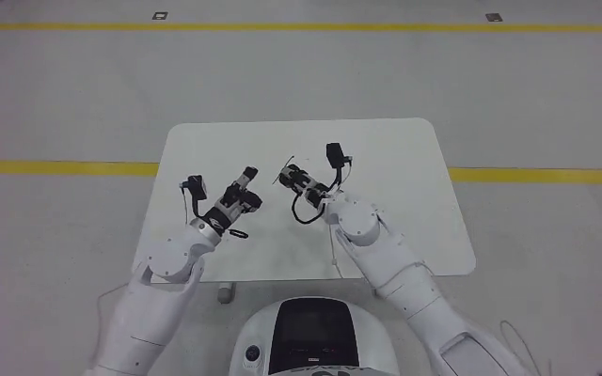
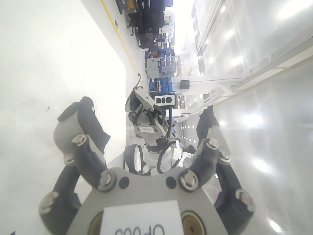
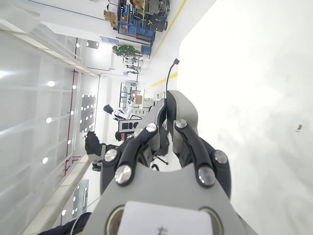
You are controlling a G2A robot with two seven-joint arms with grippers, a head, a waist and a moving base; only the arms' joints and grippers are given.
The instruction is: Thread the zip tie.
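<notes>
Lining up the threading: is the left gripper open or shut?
Open. In the left wrist view the left gripper has its fingers spread wide apart, holding nothing.

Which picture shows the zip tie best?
The right wrist view: the black zip tie sticks out clearly from the shut right tool. The top view shows a thin sliver; the left wrist view, a faint far-off tip.
</notes>
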